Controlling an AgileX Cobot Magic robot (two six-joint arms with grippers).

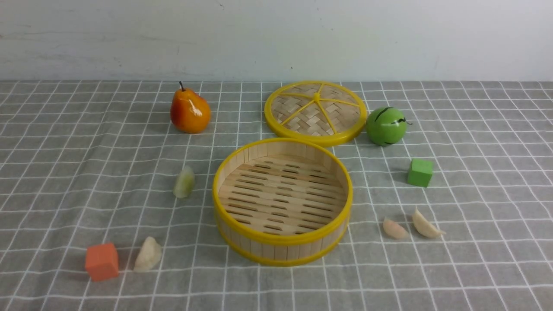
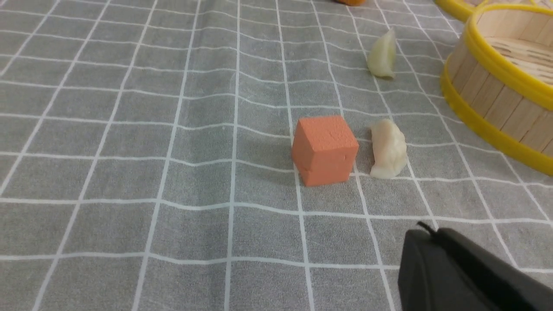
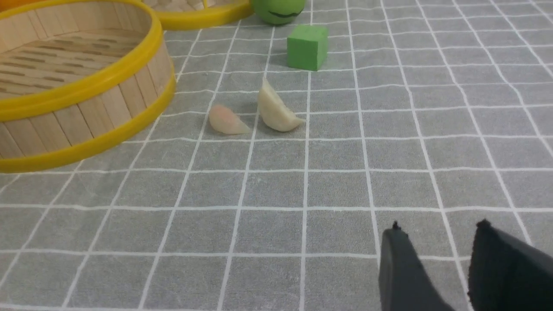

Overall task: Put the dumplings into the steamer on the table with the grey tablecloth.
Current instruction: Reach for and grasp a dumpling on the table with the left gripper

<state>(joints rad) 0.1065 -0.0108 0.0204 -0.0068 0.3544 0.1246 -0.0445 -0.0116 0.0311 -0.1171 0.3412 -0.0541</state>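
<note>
The steamer (image 1: 283,250) stands empty in the middle of the grey tablecloth (image 1: 65,172). A pale green dumpling (image 1: 184,182) lies left of it, and a cream dumpling (image 1: 147,254) lies at the front left beside an orange cube (image 1: 101,261). To the right of the steamer lie a pinkish dumpling (image 1: 394,229) and a cream dumpling (image 1: 425,224). Neither arm shows in the front view. My left gripper (image 2: 430,235) is shut and empty, short of the cream dumpling (image 2: 388,148). My right gripper (image 3: 438,226) is open and empty, short of the pinkish dumpling (image 3: 227,120) and cream dumpling (image 3: 276,112).
The woven lid (image 1: 315,112) lies flat behind the steamer. A toy pear (image 1: 189,111) stands at the back left and a green ball (image 1: 386,125) at the back right. A green cube (image 1: 420,172) sits behind the right-hand dumplings.
</note>
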